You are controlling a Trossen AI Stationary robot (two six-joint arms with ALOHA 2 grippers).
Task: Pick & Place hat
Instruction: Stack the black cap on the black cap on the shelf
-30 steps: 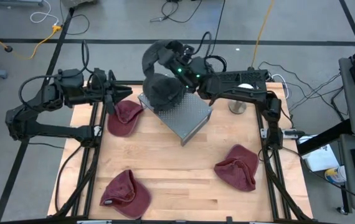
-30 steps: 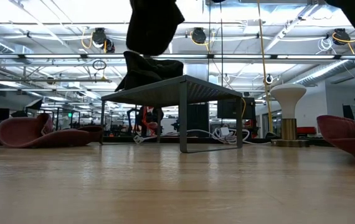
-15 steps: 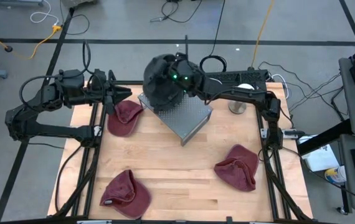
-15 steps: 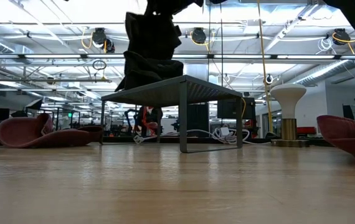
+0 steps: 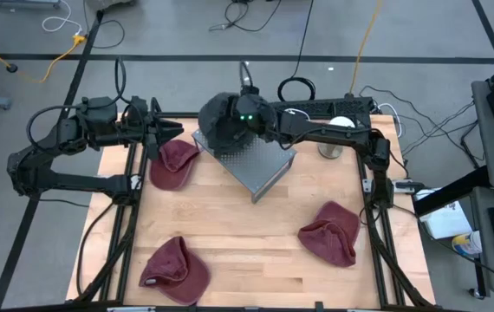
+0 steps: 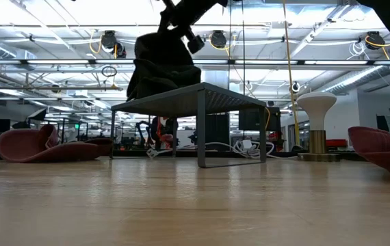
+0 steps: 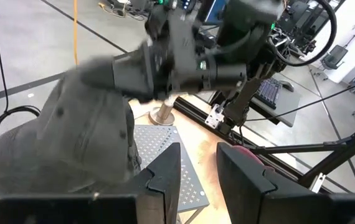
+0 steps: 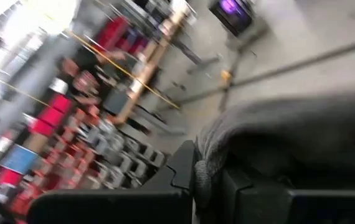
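Looking from near to far, we see maroon hats [image 5: 176, 269] loose on the table [image 5: 247, 243], then the right gripper [image 5: 237, 120] clamped on the dark hat [image 5: 219, 121] atop the perforated metal stand [image 5: 260, 160], left gripper [image 5: 165, 130] parked beside, fingers parted.

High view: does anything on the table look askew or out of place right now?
The metal stand sits skewed to the table's edges. The dark hats overhang its far-left corner, the right gripper shut on the top one. The left gripper waits beside a red hat. Nothing is spilled.
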